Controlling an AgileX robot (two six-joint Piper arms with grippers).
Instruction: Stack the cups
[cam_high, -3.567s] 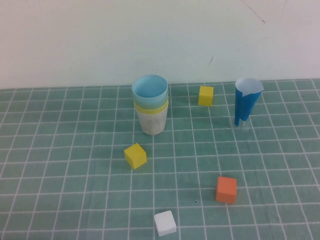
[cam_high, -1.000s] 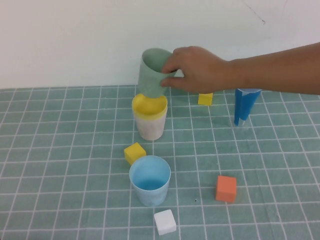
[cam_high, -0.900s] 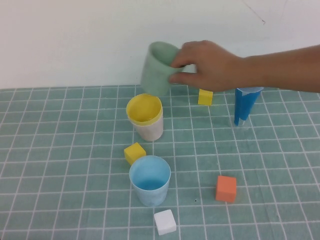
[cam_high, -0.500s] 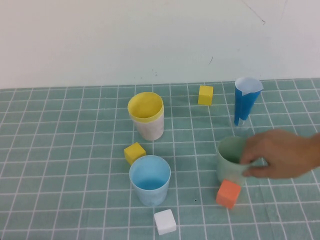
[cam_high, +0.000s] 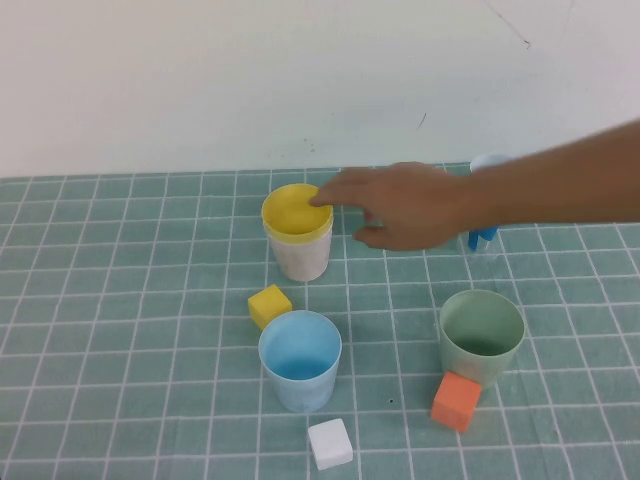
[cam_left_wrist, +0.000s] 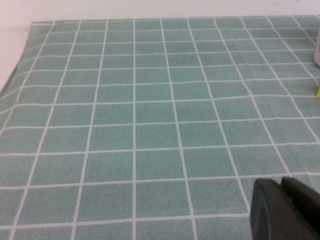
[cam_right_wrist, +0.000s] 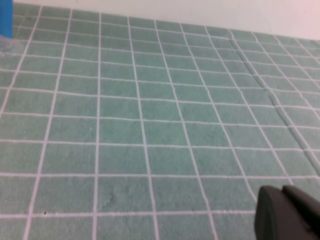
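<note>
High view showed, left to right, a yellow cube (cam_high: 270, 305), a yellow cup (cam_high: 297, 222) nested in a whitish cup (cam_high: 298, 259), a blue cup (cam_high: 299, 360) in front, a white cube (cam_high: 330, 444), a person's hand (cam_high: 405, 205) touching the yellow rim, an orange cube (cam_high: 456, 401) against a green cup (cam_high: 481, 335). Left gripper (cam_left_wrist: 285, 210) and right gripper (cam_right_wrist: 287, 212) were closed, empty, well above bare cloth

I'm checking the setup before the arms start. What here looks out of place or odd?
A person's hand reaches in over the yellow cup, which sits nested in the whitish cup. The orange cube is askew against the green cup. The left gripper and right gripper are shut, away from the cups.
</note>
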